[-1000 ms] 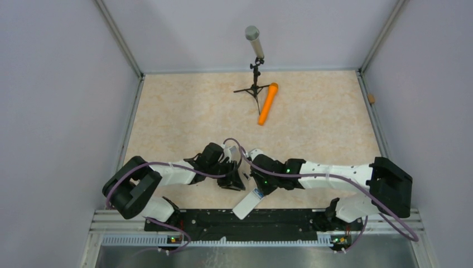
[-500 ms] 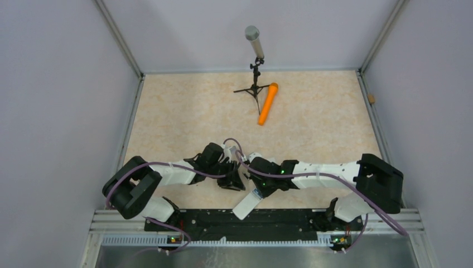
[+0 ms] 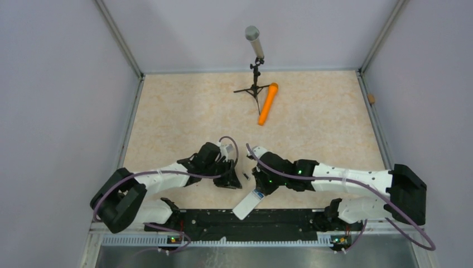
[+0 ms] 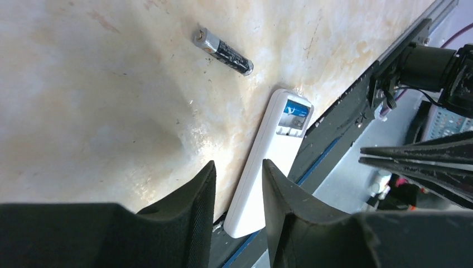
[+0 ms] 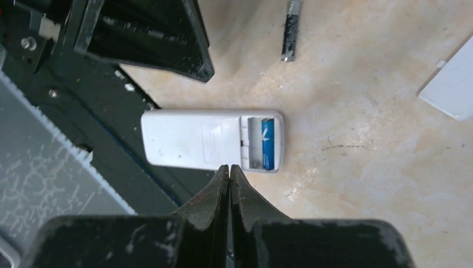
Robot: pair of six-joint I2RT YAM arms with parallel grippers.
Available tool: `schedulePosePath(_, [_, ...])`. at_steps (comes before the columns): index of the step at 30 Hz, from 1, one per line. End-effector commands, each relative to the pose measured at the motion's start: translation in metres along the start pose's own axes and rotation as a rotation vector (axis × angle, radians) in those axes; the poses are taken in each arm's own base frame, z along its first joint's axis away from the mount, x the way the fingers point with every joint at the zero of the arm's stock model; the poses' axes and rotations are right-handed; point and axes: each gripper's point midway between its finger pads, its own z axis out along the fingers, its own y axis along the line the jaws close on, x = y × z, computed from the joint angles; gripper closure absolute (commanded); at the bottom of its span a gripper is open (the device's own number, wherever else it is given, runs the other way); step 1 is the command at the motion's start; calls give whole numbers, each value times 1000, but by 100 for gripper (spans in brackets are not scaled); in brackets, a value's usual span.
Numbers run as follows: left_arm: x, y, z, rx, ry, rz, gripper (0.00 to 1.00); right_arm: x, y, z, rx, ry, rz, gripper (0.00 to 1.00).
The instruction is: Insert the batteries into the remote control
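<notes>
While the remote control [image 5: 195, 137] lies face down at the near edge of the table [image 3: 184, 111], with one end over the black rail [image 3: 290, 220], I can see that its little slot is open. One blue battery [image 5: 268, 144] sits inside, and the place next to it looks bare. The loose battery [image 4: 223, 51] lies on the table near the remote's open end, not touching it. A flat white piece, most likely the lid [image 5: 452, 84], lies off to one side.

My left pincer [image 4: 239, 167] hangs above the remote with its fingers spread a bit and nothing between them. My right pincer [image 5: 229, 167] is pressed together and holds nothing.

I think the loose battery will be light, hard and smooth. It is round, so it may roll away or pop out if I squeeze it near an end. I would take it across the middle, one finger on each long side. The remote looks light too, so it may slide or tip off the edge when I push the battery in. One pincer should hold it down by its plain end.
</notes>
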Motion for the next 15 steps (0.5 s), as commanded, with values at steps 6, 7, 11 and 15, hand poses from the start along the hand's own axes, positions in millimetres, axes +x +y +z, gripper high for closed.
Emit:
schedulePosePath(6, [-23,-1,-30,-110,-150,82,60,27,25,-10,-173,18,-60,98])
schedulePosePath(7, [-24,-1,-32,-115,-160,83,60,32,27,-9,-182,26,-72,98])
schedulePosePath(11, [-28,4,-38,-142,-207,76,59,46,40,-8,-223,40,-120,100])
schedulePosePath(15, [-31,3,-45,-146,-242,78,57,57,50,-5,-265,39,-158,100])
